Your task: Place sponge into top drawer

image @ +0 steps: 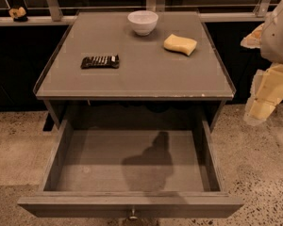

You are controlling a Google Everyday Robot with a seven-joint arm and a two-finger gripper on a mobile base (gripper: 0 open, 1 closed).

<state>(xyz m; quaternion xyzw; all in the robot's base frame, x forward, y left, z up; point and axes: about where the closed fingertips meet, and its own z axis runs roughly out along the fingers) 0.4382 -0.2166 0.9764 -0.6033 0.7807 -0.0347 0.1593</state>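
Observation:
The pale-yellow sponge lies on the grey tabletop at the back right, just right of a white bowl. The top drawer is pulled fully open below the table's front edge; its inside is bare, with a shadow on the floor of it, and its round metal knob shows at the bottom centre. My gripper is at the right edge of the view, off the table's right side and level with its front edge, well apart from the sponge. Nothing shows in it.
A white bowl stands at the back centre of the table. A dark ribbed snack bar lies at the left. A rail runs behind the table. Speckled floor lies on both sides of the drawer.

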